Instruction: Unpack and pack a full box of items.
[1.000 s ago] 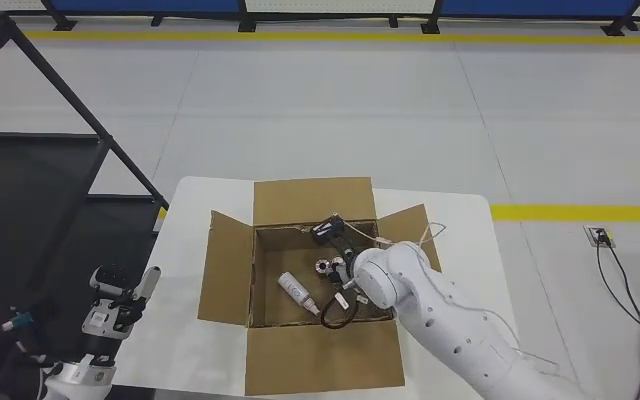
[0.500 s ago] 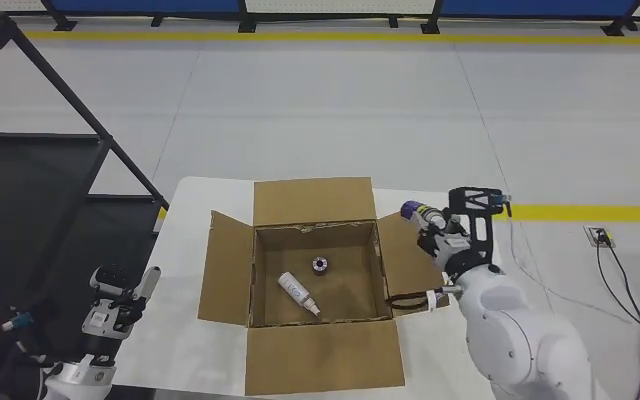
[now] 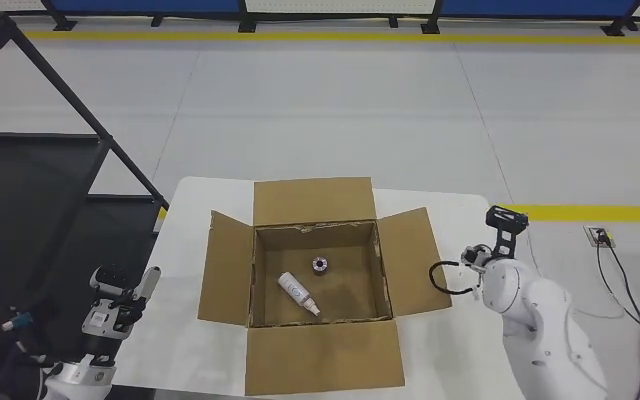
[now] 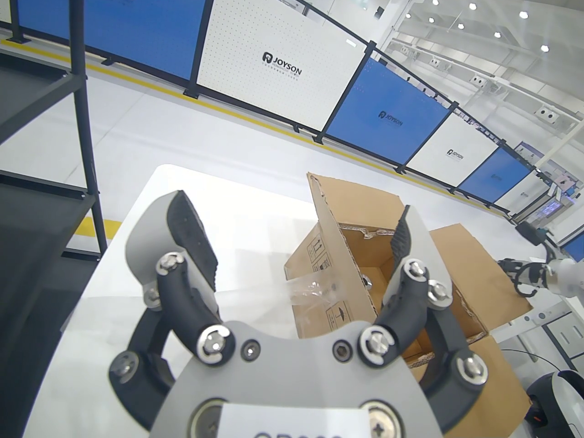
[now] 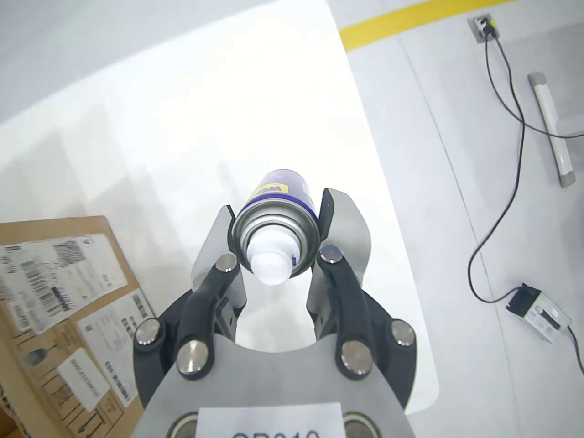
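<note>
Three cameras, one table (image 3: 190, 240), one open box (image 3: 315, 200).
Top view: high over the arms, facing steeply down; far enough to hold the whole table, the box and much floor (image 3: 330, 100). Left wrist view: low, close behind the left gripper (image 4: 294, 216), facing across the table to the box and the fence panels (image 4: 278, 61) beyond. Right wrist view: close behind the right gripper (image 5: 278, 211) and its clamped spray can (image 5: 273, 234), facing down at the table's right end. Shared: all three catch tabletop and box; top and right wrist views share floor with the yellow line (image 5: 456, 2).
</note>
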{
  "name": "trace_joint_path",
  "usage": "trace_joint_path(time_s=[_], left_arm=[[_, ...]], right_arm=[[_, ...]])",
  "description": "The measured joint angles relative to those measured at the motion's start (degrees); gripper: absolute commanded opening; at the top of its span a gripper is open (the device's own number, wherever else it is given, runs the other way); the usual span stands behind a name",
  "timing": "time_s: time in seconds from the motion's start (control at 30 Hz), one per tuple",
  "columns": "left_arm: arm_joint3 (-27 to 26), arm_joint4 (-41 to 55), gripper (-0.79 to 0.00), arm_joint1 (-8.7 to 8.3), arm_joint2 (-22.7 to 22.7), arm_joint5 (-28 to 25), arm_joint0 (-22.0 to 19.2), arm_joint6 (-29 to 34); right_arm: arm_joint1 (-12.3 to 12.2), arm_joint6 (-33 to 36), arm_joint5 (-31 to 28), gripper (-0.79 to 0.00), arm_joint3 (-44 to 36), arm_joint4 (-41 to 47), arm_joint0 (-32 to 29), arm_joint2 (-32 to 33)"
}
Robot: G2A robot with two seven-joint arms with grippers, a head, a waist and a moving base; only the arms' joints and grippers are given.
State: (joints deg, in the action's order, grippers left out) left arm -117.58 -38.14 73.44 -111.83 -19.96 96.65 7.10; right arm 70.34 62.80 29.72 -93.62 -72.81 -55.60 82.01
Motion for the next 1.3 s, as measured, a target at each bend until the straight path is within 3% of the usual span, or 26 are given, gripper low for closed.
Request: trace_joint_path(time_s=[0.2, 0.23, 0.27, 0.3, 0.37, 0.43, 0.5, 0.57, 0.8, 1.0, 1.13, 1.3], left_arm=[[0.00, 0.00, 0.000, 0.00, 0.00, 0.00, 0.00, 0.00], [0.00, 0.00, 0.000, 0.00, 0.00, 0.00, 0.00, 0.00], [0.00, 0.00, 0.000, 0.00, 0.00, 0.00, 0.00, 0.00], [0.00, 0.00, 0.000, 0.00, 0.00, 0.00, 0.00, 0.00], [0.00, 0.00, 0.000, 0.00, 0.00, 0.00, 0.00, 0.00], [0.00, 0.00, 0.000, 0.00, 0.00, 0.00, 0.00, 0.00], [0.00, 0.00, 0.000, 0.00, 0.00, 0.00, 0.00, 0.00], [0.00, 0.00, 0.000, 0.00, 0.00, 0.00, 0.00, 0.00], [0.00, 0.00, 0.000, 0.00, 0.00, 0.00, 0.00, 0.00], [0.00, 0.00, 0.000, 0.00, 0.00, 0.00, 0.00, 0.00], [0.00, 0.00, 0.000, 0.00, 0.00, 0.00, 0.00, 0.00], [0.00, 0.00, 0.000, 0.00, 0.00, 0.00, 0.00, 0.00]], right_arm=[[0.26, 0.18, -4.01, -0.785, 9.05, 2.58, 3.49, -0.53], [0.32, 0.00, -4.25, -0.751, 9.94, 2.70, 3.82, -0.74], [0.36, -0.03, -4.37, -0.585, 10.48, 2.75, 4.05, -0.90], [0.40, 0.03, -4.46, -0.502, 10.96, 2.86, 4.29, -1.00], [0.47, 0.25, -4.72, -0.406, 11.94, 3.11, 4.82, -1.17], [0.53, 0.35, -4.89, -0.194, 12.75, 3.20, 5.26, -1.32], [0.58, 0.56, -4.96, -0.172, 13.34, 3.28, 5.59, -1.42], [0.61, 0.65, -5.00, 0.000, 13.80, 3.31, 5.90, -1.45], [0.45, -0.92, -2.00, 0.000, 9.11, 1.78, 4.96, 0.53], [0.95, -9.74, 4.09, 0.000, -14.47, 0.03, -2.87, -0.43], [1.59, -14.31, -0.07, 0.000, -27.63, -0.99, -5.85, -8.08], [2.72, -12.15, -10.27, 0.000, -26.26, 2.77, -0.89, -18.94]])
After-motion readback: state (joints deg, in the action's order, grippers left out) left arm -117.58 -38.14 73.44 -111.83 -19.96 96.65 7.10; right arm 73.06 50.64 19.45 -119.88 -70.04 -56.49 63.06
